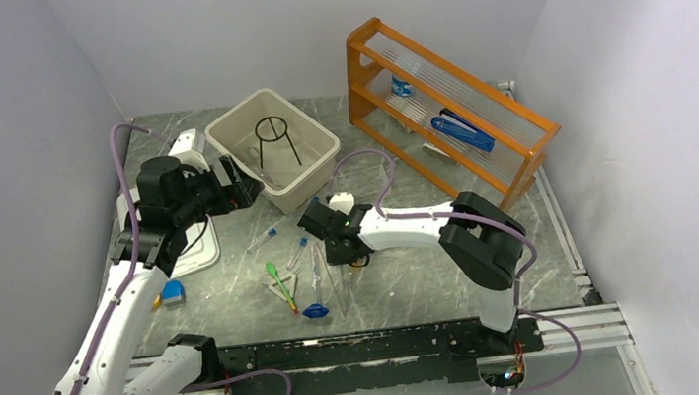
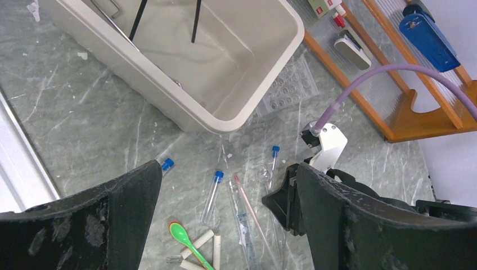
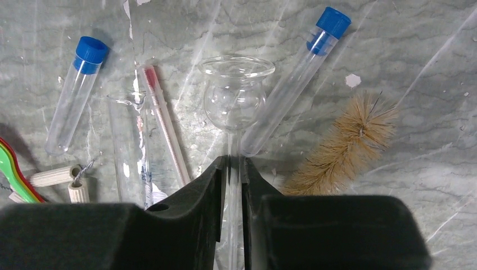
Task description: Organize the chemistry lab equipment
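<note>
My right gripper (image 3: 235, 160) is low over the loose tools on the table, shut on the thin stem of a clear glass funnel (image 3: 233, 95) whose bulb lies just ahead of the fingertips. Blue-capped test tubes (image 3: 73, 93) (image 3: 295, 84) lie on either side, with a tan brush (image 3: 343, 146) to the right. A red-tipped glass rod (image 3: 166, 129) and a graduated tube (image 3: 129, 152) lie to the left. My left gripper (image 2: 229, 169) hangs open beside the beige bin (image 2: 247, 101), holding nothing. The black ring stand (image 1: 276, 138) stands in the bin. A clear tube rack (image 2: 287, 84) lies flat to the right of the bin.
An orange wooden shelf (image 1: 445, 107) stands at the back right with blue items on it. A white tray (image 1: 197, 250) and a small blue block (image 1: 172, 291) sit at the left. A green spoon (image 1: 281, 285) and a blue piece (image 1: 316, 311) lie near the front.
</note>
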`<state>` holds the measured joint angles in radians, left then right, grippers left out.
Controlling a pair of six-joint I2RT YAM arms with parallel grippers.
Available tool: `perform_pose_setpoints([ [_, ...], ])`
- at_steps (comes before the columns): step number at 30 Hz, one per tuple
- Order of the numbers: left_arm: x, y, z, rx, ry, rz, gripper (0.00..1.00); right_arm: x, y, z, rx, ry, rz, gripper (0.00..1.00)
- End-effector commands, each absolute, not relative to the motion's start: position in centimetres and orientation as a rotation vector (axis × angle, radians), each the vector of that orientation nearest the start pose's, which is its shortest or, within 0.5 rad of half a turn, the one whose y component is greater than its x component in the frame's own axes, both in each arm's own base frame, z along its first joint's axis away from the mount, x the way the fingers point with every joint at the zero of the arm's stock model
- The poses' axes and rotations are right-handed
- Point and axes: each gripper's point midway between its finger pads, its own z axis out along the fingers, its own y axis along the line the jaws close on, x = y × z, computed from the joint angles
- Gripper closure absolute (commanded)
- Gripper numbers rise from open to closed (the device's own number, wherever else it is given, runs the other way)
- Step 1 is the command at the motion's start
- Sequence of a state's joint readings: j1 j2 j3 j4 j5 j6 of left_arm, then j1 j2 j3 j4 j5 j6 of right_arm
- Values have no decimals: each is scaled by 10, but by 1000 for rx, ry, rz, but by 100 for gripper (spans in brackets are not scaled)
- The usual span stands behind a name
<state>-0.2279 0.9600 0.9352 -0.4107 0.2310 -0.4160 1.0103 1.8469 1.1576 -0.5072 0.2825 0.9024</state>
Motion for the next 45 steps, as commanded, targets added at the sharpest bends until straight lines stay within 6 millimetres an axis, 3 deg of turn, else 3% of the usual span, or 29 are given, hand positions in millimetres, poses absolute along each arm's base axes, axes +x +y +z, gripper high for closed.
perform_pose_setpoints([
  [1,303,-124,258,-59,2008,-626,8,224,313,4,-72,2675,118,84],
  [6,302,-123,258,-71,2006,-628,7,226,330,17,-100,2636,262,92],
  [11,299,-127,258,-80,2008,-667,7,233,346,60,-115,2513,457,93],
  [18,292,-144,273,-9,1972,-782,7,254,349,149,-83,2235,645,94],
  [24,274,-177,294,178,1889,-1019,12,265,351,241,-72,1984,867,94],
  [28,255,-199,309,329,1798,-1197,12,270,356,291,-94,1843,1007,93],
  [31,238,-212,318,444,1722,-1300,8,278,359,312,-117,1786,1113,93],
  [37,237,-230,308,462,1764,-1291,3,275,365,344,-206,1698,1340,94],
  [41,240,-247,303,444,1799,-1287,19,265,373,351,-290,1678,1417,94],
  [45,241,-253,312,431,1770,-1297,36,260,375,348,-329,1689,1441,94],
])
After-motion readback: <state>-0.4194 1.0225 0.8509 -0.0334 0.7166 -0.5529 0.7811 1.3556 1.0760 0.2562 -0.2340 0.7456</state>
